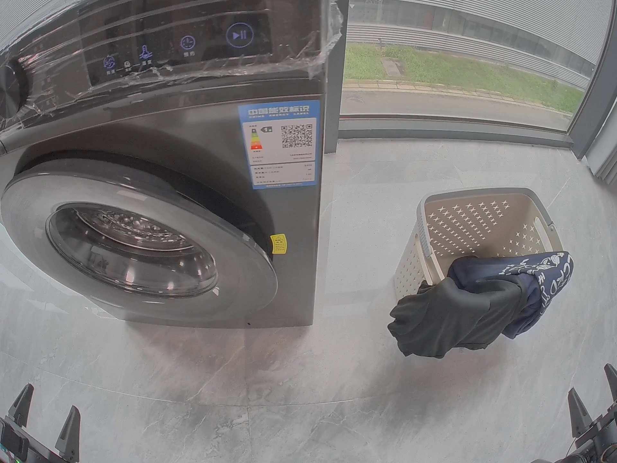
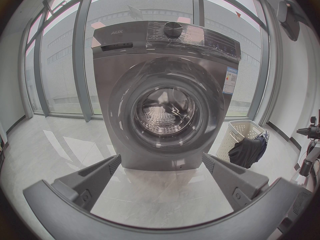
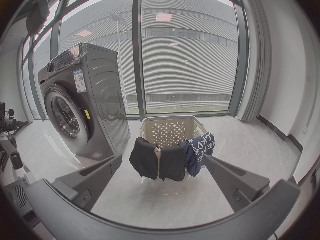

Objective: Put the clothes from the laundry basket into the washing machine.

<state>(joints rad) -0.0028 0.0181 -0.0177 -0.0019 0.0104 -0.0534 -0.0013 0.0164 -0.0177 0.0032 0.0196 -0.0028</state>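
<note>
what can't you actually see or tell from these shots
- Head and right wrist views: the inside of the laundry basket, hidden by the black garment and blue garment draped over its rim.
- Right wrist view: whether the black garment is one piece or two; folds hide it.
- Left wrist view: the washing machine door latch, too small.
- Head view: left claw and right claw, cut off at the bottom edge.

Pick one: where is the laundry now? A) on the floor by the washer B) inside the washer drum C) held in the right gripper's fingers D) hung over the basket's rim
D: the black garment and the navy printed garment hang over the near rim of the beige perforated plastic laundry basket, while the grey front-loading washing machine has its round glass door shut and the right gripper is open, empty.
</note>
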